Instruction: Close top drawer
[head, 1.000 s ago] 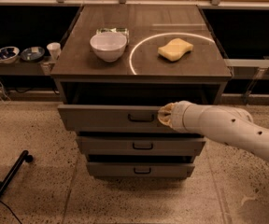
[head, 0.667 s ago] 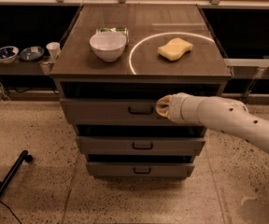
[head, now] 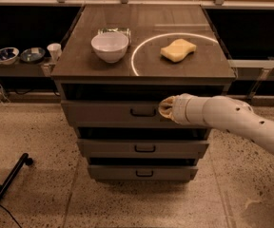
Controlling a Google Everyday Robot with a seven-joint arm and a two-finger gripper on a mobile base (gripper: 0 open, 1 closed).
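The top drawer (head: pixel 108 113) is a wide grey-brown wooden drawer with a small dark loop handle (head: pixel 143 112) at its centre. It stands slightly out from the cabinet, with a dark gap above its front. My gripper (head: pixel 165 108) is at the end of the white arm reaching in from the right. It presses against the drawer front just right of the handle.
A white bowl (head: pixel 110 46) and a yellow sponge (head: pixel 178 50) sit on the cabinet top (head: pixel 80 61). Two lower drawers (head: pixel 144 148) sit below. Small bowls and a cup (head: pixel 54 51) stand on a shelf at left. A black bar (head: pixel 6 186) lies on the floor lower left.
The top drawer has moved back into the cabinet, and my gripper has moved in with it against the drawer front.
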